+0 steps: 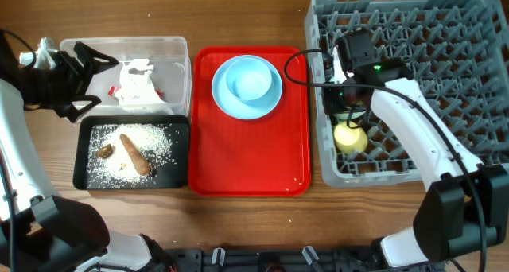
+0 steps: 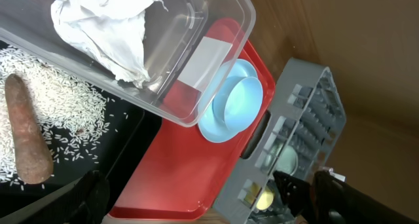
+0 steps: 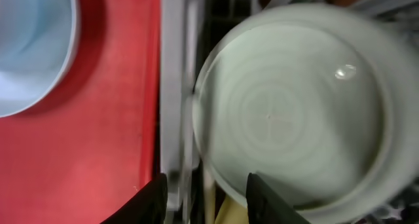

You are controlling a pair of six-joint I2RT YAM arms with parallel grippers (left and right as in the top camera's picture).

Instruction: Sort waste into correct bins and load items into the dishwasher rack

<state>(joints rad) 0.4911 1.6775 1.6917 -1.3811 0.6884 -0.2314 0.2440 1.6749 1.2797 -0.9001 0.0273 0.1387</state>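
Note:
Over the middle of the left side of the grey dishwasher rack, my right gripper is open. Its fingers straddle the rim of the mint-green bowl, whose underside fills the right wrist view. The yellow cup lies in the rack just below it. A light blue bowl sits on a light blue plate on the red tray. Left of the clear tub, my left gripper is wide open and holds nothing. The tub holds the crumpled napkin.
The black tray in front of the tub holds scattered rice and the brown carrot-shaped piece. Bare wooden table shows along the front edge. The right arm's cable loops over the gap between red tray and rack.

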